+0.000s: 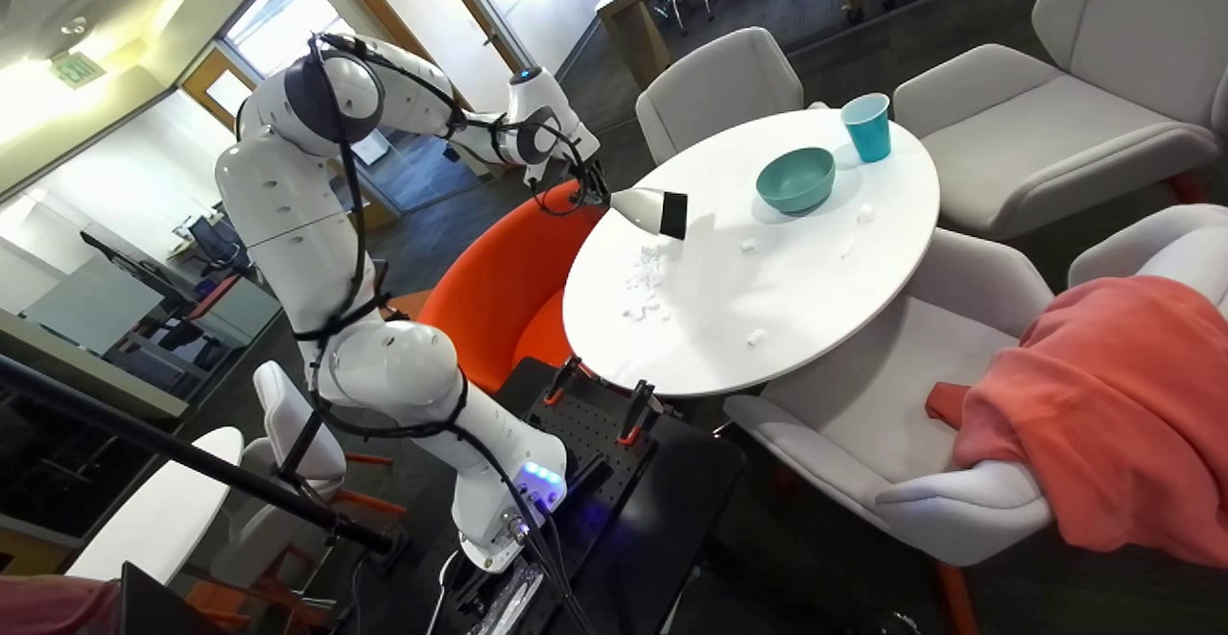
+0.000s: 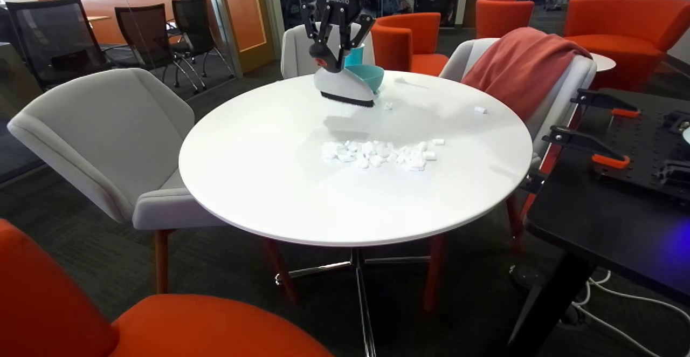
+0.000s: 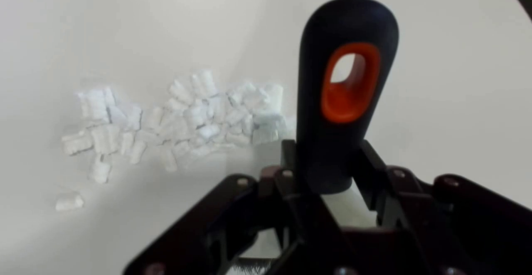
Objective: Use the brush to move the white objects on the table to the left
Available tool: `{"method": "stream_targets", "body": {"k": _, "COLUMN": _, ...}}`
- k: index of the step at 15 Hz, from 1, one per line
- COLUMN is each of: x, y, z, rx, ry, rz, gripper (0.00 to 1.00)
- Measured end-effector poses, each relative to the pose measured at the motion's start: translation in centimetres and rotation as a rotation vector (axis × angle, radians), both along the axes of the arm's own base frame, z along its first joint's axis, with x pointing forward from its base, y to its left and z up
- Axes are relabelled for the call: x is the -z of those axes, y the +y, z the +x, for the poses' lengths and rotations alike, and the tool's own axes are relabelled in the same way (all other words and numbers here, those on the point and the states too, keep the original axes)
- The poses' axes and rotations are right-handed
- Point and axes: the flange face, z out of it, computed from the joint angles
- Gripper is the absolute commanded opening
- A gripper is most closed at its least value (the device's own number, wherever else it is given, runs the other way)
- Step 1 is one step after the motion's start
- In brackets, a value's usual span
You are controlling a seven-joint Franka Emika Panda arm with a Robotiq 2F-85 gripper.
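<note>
Close together, bowl (image 1: 796, 181) and cup (image 1: 867, 129) on the table (image 2: 280, 195), cup's depths hidden, white bits (image 2: 377, 153) mostly in a loose cluster, gripper (image 3: 328, 165) clasping the brush (image 2: 339, 86) by its handle (image 3: 349, 19) above the table, grey chairs (image 2: 102, 136) around, cloth (image 1: 1122, 405) over one.

A wide bare stretch of the round white table (image 2: 302, 206) lies open to a hand between the low heap of white pieces (image 2: 372, 153) and the near rim in an exterior view. Past the heap, the brush (image 2: 340, 88) hangs in the way, with the teal bowl (image 2: 374, 75) and then the blue cup (image 2: 356, 55) behind it. Black-and-orange clamps (image 2: 579, 140) jut by the table's edge.
</note>
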Motion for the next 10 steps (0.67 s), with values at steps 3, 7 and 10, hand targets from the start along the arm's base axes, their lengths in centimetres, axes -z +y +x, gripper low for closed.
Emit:
{"method": "stream_targets", "body": {"k": 3, "x": -0.1, "y": -4.0, "z": 0.5, "rx": 0.14, "ry": -0.015, "rz": -0.091, "gripper": 0.12}}
{"method": "stream_targets", "body": {"k": 7, "x": 0.7, "y": -10.9, "z": 1.0, "rx": 0.318, "ry": -0.032, "rz": -0.241, "gripper": 0.12}}
{"method": "stream_targets", "body": {"k": 10, "x": 1.3, "y": -15.5, "z": 1.2, "rx": 0.44, "ry": -0.063, "rz": -0.369, "gripper": 0.12}}
